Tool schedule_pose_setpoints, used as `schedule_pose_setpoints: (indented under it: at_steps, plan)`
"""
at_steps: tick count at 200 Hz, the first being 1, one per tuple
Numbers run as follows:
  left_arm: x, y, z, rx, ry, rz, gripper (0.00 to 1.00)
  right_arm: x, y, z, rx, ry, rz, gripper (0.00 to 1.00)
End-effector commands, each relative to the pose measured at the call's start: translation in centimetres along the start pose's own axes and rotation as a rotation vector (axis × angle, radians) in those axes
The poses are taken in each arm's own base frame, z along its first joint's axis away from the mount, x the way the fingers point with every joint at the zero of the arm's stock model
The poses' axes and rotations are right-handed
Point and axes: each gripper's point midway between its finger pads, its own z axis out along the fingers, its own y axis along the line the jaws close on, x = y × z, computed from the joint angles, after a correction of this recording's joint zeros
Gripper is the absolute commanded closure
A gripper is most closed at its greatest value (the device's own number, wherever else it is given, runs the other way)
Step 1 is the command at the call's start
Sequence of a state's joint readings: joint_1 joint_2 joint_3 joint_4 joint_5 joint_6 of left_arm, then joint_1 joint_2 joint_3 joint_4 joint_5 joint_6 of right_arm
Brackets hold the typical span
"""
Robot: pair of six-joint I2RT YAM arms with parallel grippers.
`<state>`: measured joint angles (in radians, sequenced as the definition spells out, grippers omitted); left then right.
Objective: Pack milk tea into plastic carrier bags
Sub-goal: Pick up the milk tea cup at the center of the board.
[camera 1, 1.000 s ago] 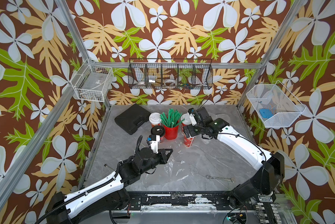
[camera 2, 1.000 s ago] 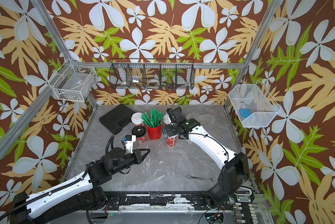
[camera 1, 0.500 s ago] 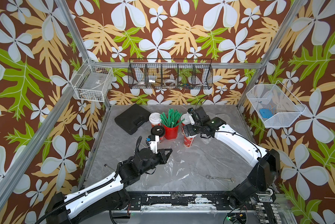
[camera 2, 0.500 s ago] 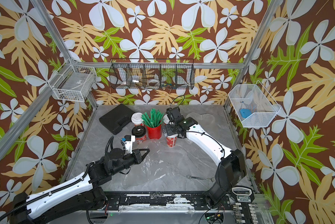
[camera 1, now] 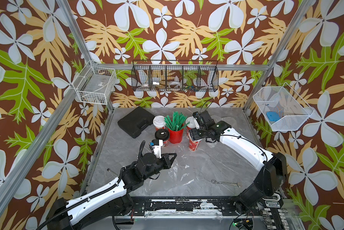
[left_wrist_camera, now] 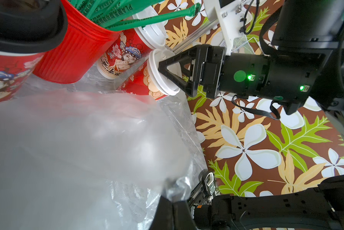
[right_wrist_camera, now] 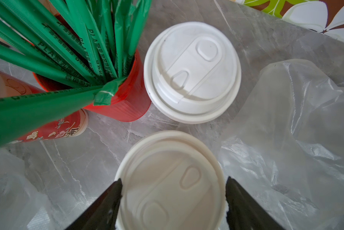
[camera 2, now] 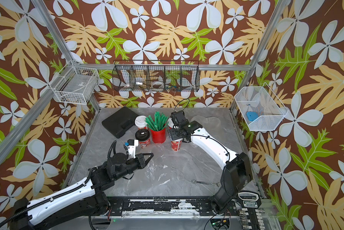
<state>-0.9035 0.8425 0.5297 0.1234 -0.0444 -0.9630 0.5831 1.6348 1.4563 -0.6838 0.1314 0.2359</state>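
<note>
Four red milk tea cups stand round a red pot of green straws. My right gripper has come down over the front right cup. In the right wrist view its fingers press both sides of that cup's white lid. Another white-lidded cup stands just behind. A black-lidded cup and a third white-lidded cup stand left of the pot. My left gripper is shut, pinching a clear plastic carrier bag held up above the table.
A second clear bag lies crumpled at the back right. A black case sits at the back left of the marble table and a wrench lies near the front right. Wire baskets hang on the walls.
The right gripper's jaws have narrowed onto the lid of the front right cup. The left arm and its bag have stayed put.
</note>
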Motion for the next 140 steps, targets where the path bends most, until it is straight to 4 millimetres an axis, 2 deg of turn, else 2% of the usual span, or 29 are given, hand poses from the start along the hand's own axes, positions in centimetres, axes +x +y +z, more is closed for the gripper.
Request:
schedule_pose_setpoints:
  at_steps: [1,75,107,140]
  plan:
    - [-0.5,-0.5,-0.1,0.024,-0.025,-0.008,1.00,0.5,-0.1,0.2,0.009,0.019,0.009,0.20]
    - [-0.6,-0.4,-0.3,0.026,-0.035,-0.013,1.00,0.9,0.1,0.4,-0.004,0.031,0.012,0.34]
    - [-0.7,-0.4,-0.3,0.026,-0.041,-0.015,1.00,0.8,0.1,0.1,-0.006,0.027,0.011,0.33]
    - [-1.0,-0.4,-0.3,0.025,-0.058,-0.016,1.00,0.2,0.5,-1.1,-0.038,-0.008,0.020,0.34]
